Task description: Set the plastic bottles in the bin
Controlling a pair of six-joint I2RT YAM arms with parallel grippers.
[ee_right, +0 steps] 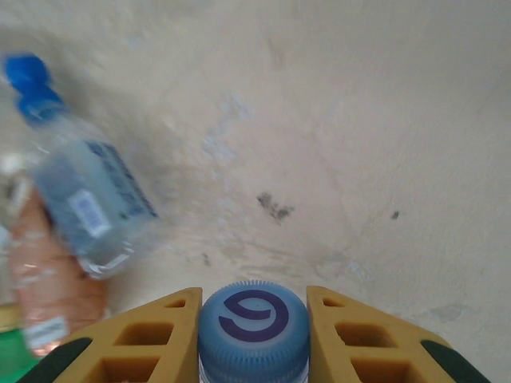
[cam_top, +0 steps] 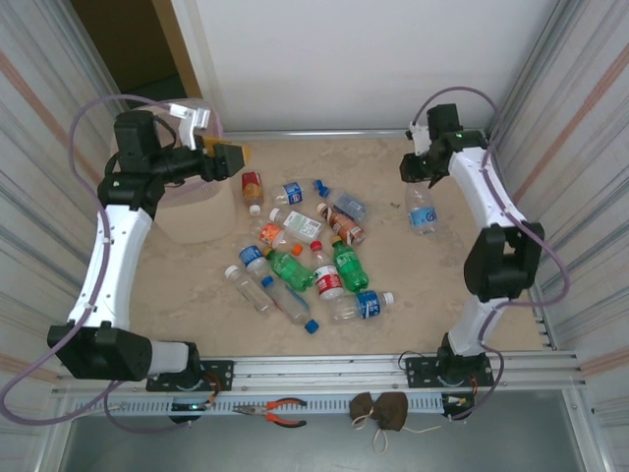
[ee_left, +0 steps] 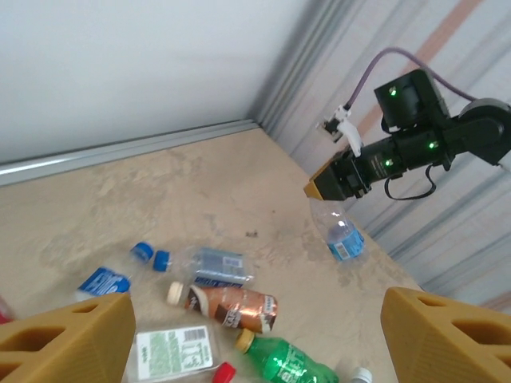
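Overhead view: the plastic bottles (cam_top: 305, 254) lie loose in a heap at the middle of the worktop (cam_top: 373, 157), a mottled beige, stone-look surface. The bin (cam_top: 192, 224), pale pink and translucent, stands at the left. The left pincer (cam_top: 228, 157) hangs at the bin's right edge.

The left wrist view adds what the overhead view hides. The left arm's mustard-yellow fingers (ee_left: 68, 339) stand wide apart, released, with nothing between them. It also shows the right pincer (ee_left: 323, 188) side-on, with one clear bottle (ee_left: 343, 238) upright beneath it, set apart from the heap (whether its base touches the worktop cannot be told).

The right wrist view settles the grip: the two fingers are clenched on that bottle's ribbed blue cap (ee_right: 253, 327).

Markings: the cap bears a dark swirl resembling a "6". The held bottle carries a blue band. A brown bottle (ee_left: 233, 305) has a coppery wrap, and a neighbouring label (ee_left: 174, 351) is white with green print (the writing is too blurred to read).
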